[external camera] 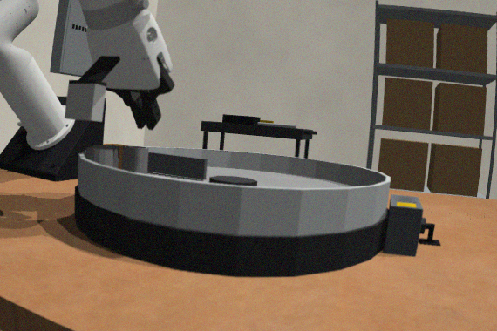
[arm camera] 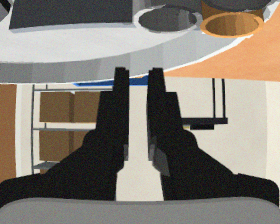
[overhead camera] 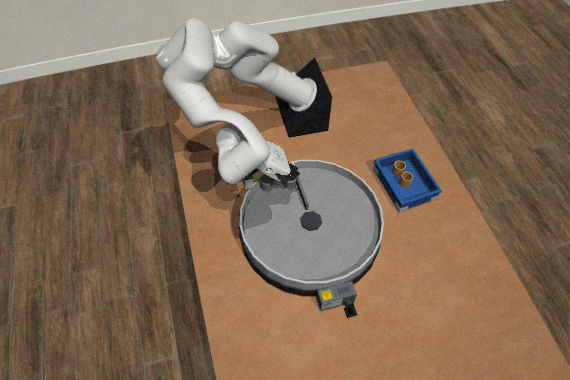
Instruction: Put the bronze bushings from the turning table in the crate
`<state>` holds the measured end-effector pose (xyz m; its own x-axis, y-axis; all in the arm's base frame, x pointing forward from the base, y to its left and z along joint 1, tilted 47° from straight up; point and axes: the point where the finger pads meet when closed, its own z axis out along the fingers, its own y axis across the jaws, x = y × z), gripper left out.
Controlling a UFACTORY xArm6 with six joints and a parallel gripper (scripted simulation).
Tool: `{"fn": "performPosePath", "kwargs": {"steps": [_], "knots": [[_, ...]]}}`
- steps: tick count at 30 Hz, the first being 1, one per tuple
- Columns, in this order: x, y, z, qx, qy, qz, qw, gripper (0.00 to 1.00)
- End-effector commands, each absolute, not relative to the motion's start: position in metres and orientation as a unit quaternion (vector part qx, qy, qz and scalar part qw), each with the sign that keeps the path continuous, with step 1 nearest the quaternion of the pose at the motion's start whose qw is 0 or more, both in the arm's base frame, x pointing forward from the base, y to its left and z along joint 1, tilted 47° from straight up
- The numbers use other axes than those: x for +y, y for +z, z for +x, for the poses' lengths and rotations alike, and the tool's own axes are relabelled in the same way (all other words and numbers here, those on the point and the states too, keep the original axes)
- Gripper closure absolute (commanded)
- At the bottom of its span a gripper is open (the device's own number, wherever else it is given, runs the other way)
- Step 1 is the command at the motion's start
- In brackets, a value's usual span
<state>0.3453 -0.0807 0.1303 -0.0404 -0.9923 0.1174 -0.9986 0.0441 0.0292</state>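
My gripper [overhead camera: 293,173] [external camera: 146,125] [arm camera: 138,87] is slightly open, with a narrow empty gap between its fingers. It hangs above the rim side of the turning table [overhead camera: 340,247] [external camera: 209,206] [arm camera: 66,47] nearest the arm base. A bronze bushing [external camera: 120,154] [arm camera: 232,24] stands there near the wall; the gripper hides it in the top view. A steel bushing [arm camera: 167,20] stands beside it, and another grey bushing [overhead camera: 266,184] shows at the rim. Others are partly hidden. The blue crate [overhead camera: 420,198] holds two bronze bushings, one [overhead camera: 398,170] behind the other [overhead camera: 405,182].
A dark upright bar [overhead camera: 303,195] [external camera: 176,166] [arm camera: 71,15] runs from near the bushings toward the dark hub [overhead camera: 311,221] [external camera: 233,180]. The turning table has a raised wall all round. A grey box [overhead camera: 337,296] [external camera: 403,233] is attached outside it, opposite the gripper.
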Motion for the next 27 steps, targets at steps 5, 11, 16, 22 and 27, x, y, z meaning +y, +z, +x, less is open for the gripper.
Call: {"fn": "performPosePath", "kwargs": {"steps": [5,11,16,22,27], "knots": [[-0.081,0.131,0.347,-0.72,0.031,0.691,0.052,0.9],[-0.081,0.131,0.347,-0.72,0.031,0.691,0.052,0.9],[-0.082,0.13,0.347,-0.72,0.031,0.691,0.052,0.9],[-0.097,0.115,0.345,-0.72,0.031,0.691,0.052,0.9],[-0.097,0.115,0.345,-0.72,0.031,0.691,0.052,0.9]]}}
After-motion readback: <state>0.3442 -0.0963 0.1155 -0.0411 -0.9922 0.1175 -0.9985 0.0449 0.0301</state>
